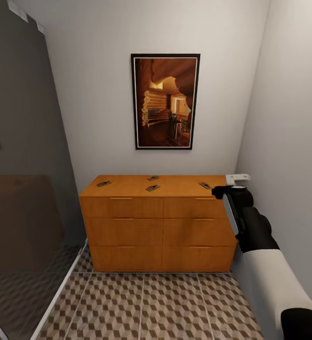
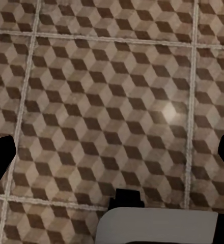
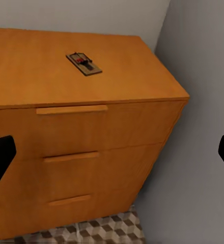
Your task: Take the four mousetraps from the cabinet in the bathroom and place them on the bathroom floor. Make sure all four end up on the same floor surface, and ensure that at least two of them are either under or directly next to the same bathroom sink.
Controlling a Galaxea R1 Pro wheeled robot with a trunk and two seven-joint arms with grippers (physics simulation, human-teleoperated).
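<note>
Jaws spread wide and empty on both arms, the right gripper (image 1: 221,191) reaches beside the cabinet (image 1: 158,224), where four mousetraps (image 1: 152,188) lie on its top, above the bathroom floor (image 1: 165,307).

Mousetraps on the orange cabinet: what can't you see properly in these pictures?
- Head view: four mousetraps lie on the cabinet top, too small to show their wire parts.
- Right wrist view: one mousetrap is clear; the other three are cut off by the frame edge.
- Right gripper: its fingers are cut by the edges; they stand wide apart.
- What is in the drawers: hidden behind closed fronts.
- Left wrist view: bathroom floor tiles, no mousetrap.
</note>
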